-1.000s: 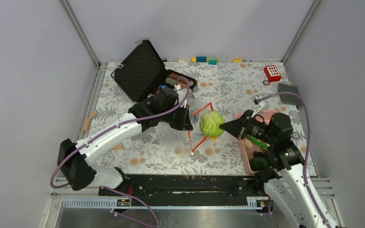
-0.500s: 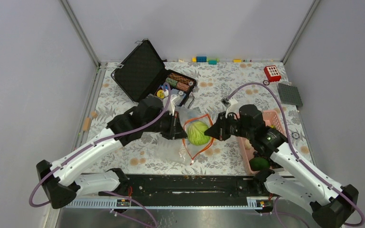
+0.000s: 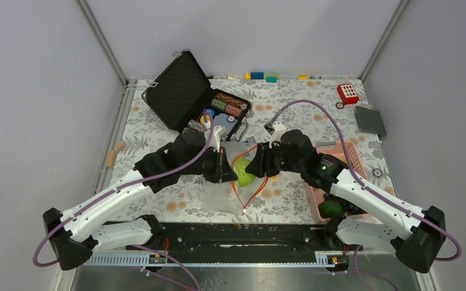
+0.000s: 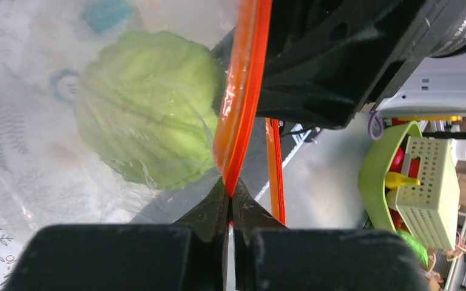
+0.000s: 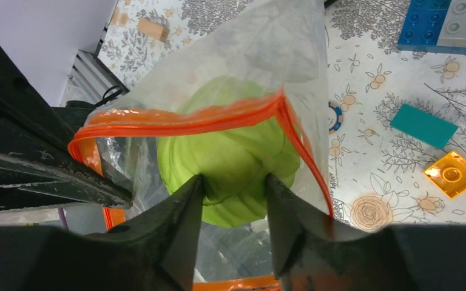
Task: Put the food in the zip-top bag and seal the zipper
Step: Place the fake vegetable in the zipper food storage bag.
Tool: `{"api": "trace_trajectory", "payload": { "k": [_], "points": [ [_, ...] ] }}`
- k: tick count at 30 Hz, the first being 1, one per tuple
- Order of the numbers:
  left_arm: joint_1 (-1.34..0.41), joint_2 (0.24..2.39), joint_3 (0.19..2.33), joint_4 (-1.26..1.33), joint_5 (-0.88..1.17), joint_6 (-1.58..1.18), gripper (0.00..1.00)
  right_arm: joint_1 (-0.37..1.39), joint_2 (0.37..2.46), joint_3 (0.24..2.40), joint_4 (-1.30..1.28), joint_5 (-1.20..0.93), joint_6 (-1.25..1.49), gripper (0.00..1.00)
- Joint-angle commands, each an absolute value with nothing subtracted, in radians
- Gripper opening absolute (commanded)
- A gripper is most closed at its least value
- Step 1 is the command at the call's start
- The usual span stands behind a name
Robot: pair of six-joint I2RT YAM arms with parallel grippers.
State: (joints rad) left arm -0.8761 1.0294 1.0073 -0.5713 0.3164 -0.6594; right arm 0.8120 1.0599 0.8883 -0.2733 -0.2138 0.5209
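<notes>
— Where do we find the cabbage [image 5: 230, 151]?
— Straight ahead of our right end effector [image 5: 233, 182], past the mouth of the zip-top bag [image 5: 279, 48]. Its near side sits between the two fingers [image 5: 179, 230], and the orange-red zipper [image 5: 182, 118] arches across just above it.
— So is the right end effector grasping it?
— We see the fingers parted, with the green ball touching both inner faces, or very nearly. From the wrist view we cannot tell whether they press on it or merely flank it.
— And our left end effector [image 4: 230, 197]?
— Clenched on the zipper. The tips pinch one lip of the strip, which rises straight up from them; the other lip hangs just to the right of the tips. The cabbage lies up and to the left of that pinch, behind the clear film.
— What lies around us?
— On the flowered tabletop [image 3: 303, 103], off to the right of the right end effector, we see a teal tile [image 5: 423, 125], an orange brick [image 5: 454, 174] and a blue brick [image 5: 428, 24]. Behind the right end effector, beside its arm, stands the pink basket [image 3: 349, 147] with a dark green piece [image 3: 332, 208] in it.
</notes>
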Motion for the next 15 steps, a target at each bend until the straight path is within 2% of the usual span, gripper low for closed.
{"api": "trace_trajectory", "payload": {
  "k": [1,9,15],
  "points": [
    [-0.877,0.997,1.001,-0.505,0.210,-0.685,0.00,0.824,1.049,0.918,-0.237,-0.175,0.535,0.53],
    [-0.867,1.003,0.987,-0.502,0.133,-0.699,0.00,0.823,0.982,0.907,-0.250,-0.175,0.487,0.98],
    [-0.857,1.033,0.983,-0.500,0.114,-0.696,0.00,0.808,0.861,0.883,-0.410,0.145,0.537,1.00]
  ]
}}
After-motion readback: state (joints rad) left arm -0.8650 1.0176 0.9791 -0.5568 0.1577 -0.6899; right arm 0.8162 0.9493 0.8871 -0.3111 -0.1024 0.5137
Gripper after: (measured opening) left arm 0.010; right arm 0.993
